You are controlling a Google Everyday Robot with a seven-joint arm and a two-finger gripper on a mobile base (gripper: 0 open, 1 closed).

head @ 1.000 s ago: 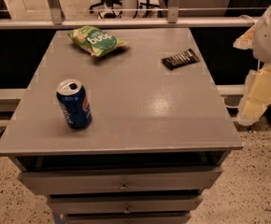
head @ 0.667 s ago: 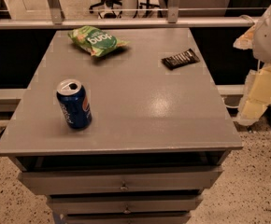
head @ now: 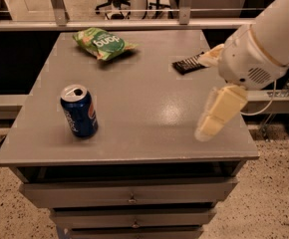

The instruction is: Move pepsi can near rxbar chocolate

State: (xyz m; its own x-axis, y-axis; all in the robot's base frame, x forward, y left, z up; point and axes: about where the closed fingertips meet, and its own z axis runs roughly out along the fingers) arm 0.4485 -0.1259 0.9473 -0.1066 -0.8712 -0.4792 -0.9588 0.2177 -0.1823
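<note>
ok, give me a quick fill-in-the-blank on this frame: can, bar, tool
1. The can stands ____ at the front left of the table.
2. The bar lies at the back right, and the ____ bag lies at the back left.
3. The tool hangs above the table's ____ edge, well apart from the can.

Missing words: upright; green; right
</note>
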